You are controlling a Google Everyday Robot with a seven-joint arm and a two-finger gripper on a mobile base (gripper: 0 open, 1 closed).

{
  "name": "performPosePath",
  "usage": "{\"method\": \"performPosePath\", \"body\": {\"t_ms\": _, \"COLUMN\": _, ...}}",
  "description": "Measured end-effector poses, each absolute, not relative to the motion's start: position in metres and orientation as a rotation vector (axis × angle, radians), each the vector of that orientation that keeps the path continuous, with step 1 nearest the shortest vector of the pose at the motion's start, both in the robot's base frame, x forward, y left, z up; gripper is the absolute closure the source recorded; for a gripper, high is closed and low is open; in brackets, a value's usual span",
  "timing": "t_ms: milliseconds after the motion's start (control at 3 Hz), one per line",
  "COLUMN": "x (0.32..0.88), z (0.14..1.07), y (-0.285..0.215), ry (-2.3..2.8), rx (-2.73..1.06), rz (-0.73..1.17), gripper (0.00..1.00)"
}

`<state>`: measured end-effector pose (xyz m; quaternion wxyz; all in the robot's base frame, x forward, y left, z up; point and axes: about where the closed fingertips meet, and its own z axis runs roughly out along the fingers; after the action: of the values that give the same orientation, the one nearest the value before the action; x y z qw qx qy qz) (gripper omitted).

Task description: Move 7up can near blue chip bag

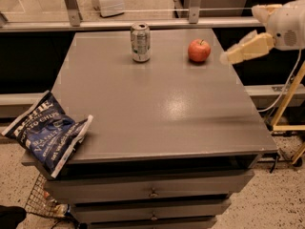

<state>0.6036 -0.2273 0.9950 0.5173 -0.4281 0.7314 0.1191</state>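
Observation:
The 7up can point(140, 42) stands upright near the far edge of the grey table point(157, 109), left of centre. The blue chip bag point(46, 132) lies at the table's near left corner and hangs over the edge. My gripper point(228, 57) reaches in from the right, above the table's far right edge, just right of a red apple point(199, 50). It is well to the right of the can and holds nothing that I can see.
The table has drawers point(152, 193) below its front. A rail with metal posts point(71, 6) runs behind the table. A yellow frame point(288, 99) stands at the right. A wire basket point(40, 202) sits on the floor at the lower left.

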Motion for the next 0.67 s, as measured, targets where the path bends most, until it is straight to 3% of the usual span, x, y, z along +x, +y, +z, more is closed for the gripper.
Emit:
{"method": "performPosePath", "body": {"t_ms": 333, "x": 0.6438, "z": 1.0336, "y": -0.2161, "ry": 1.587, "rx": -0.903, "rz": 0.404, "gripper": 0.00}}
{"method": "performPosePath", "body": {"t_ms": 667, "x": 0.6452, "z": 1.0374, "y": -0.2171, "ry": 1.578, "rx": -0.895, "rz": 0.409, "gripper": 0.00}}
